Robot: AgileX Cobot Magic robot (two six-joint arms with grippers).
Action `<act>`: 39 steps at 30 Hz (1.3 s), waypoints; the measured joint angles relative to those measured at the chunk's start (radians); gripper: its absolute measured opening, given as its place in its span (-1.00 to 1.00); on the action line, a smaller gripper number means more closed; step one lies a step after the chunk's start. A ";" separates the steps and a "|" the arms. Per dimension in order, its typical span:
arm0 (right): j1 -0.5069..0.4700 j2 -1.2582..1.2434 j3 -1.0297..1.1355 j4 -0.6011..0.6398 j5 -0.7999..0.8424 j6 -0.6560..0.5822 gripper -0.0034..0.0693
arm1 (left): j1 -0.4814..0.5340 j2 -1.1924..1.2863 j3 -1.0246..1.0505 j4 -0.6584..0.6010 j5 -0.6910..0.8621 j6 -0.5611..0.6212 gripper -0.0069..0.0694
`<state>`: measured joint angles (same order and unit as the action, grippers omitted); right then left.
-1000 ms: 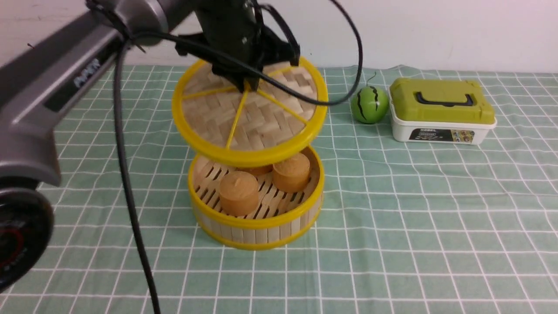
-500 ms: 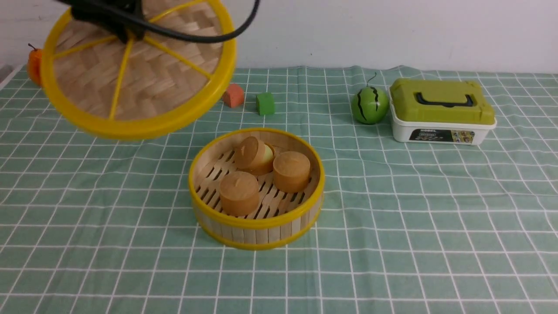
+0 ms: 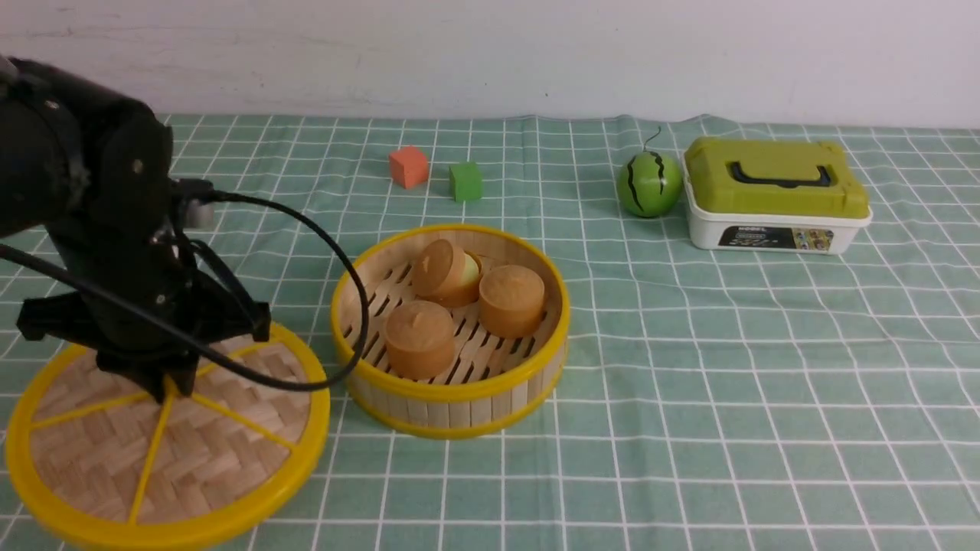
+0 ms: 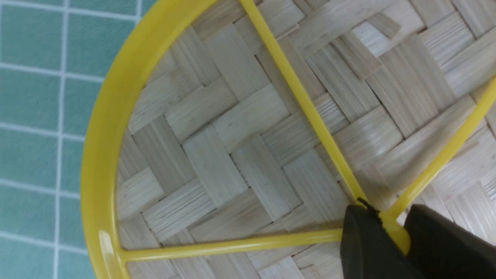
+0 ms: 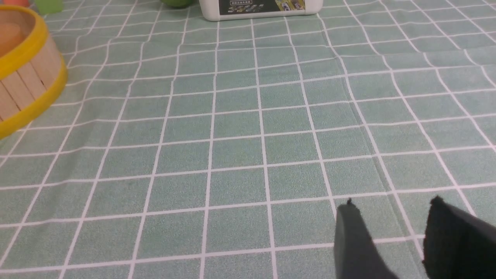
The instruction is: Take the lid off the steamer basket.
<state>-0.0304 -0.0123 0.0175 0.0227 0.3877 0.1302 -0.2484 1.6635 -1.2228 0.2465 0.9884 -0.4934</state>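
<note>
Down from high at the upper left half a second ago, the flat round lid of woven bamboo strips with a thick yellow rim and yellow spokes is now low at the near left of the round steamer basket of pale bamboo slats with yellow rims. Its rim is just beside the basket's wall and apart from it. It hangs level a little above the green checked cloth, still held by the left gripper.

The left gripper points straight down over the lid's centre. In the left wrist view its black fingers are closed on the small yellow knob where the spokes meet.

The right gripper, seen only in its own wrist view, hangs low over cloth to the right of the basket, jaws parted and holding nothing.

The basket stands uncovered with three round brown cakes on its slatted floor, the rear one tipped on its side. Behind the basket a small orange cube and a green cube lie side by side. Behind and to the right stand a green striped toy watermelon and, just beside it, a white rectangular box with an olive-green lid and black handle.
</note>
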 joint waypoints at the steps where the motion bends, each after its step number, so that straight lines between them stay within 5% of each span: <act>1: 0.000 0.000 0.000 0.000 0.000 0.000 -0.24 | 0.000 0.016 0.001 0.007 -0.015 -0.003 -0.52; 9: 0.000 0.000 0.000 0.000 0.000 0.000 -0.24 | 0.000 0.100 0.002 0.066 -0.101 -0.129 -0.44; 16: 0.000 0.000 0.000 0.000 0.000 0.000 -0.24 | 0.000 0.104 -0.006 0.113 -0.085 -0.183 0.08; 21: 0.000 0.000 0.000 0.000 0.000 0.000 -0.24 | 0.000 0.087 -0.069 0.091 0.044 -0.107 0.20; 24: 0.000 0.000 0.000 0.000 0.000 0.000 -0.24 | 0.000 0.058 -0.122 0.042 0.154 0.010 0.13; 26: 0.000 0.000 0.000 0.000 0.000 0.000 -0.24 | 0.000 0.019 -0.154 -0.026 0.209 0.098 -0.09; 33: 0.000 0.000 0.000 0.000 0.000 0.000 -0.24 | 0.000 -0.177 -0.111 -0.146 0.227 0.140 -0.83; 39: 0.000 0.000 0.000 0.000 0.000 0.000 -0.24 | 0.000 -0.516 0.014 -0.167 0.230 0.157 -0.85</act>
<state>-0.0304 -0.0123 0.0175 0.0227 0.3877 0.1302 -0.2484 1.1471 -1.2092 0.0795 1.2180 -0.3367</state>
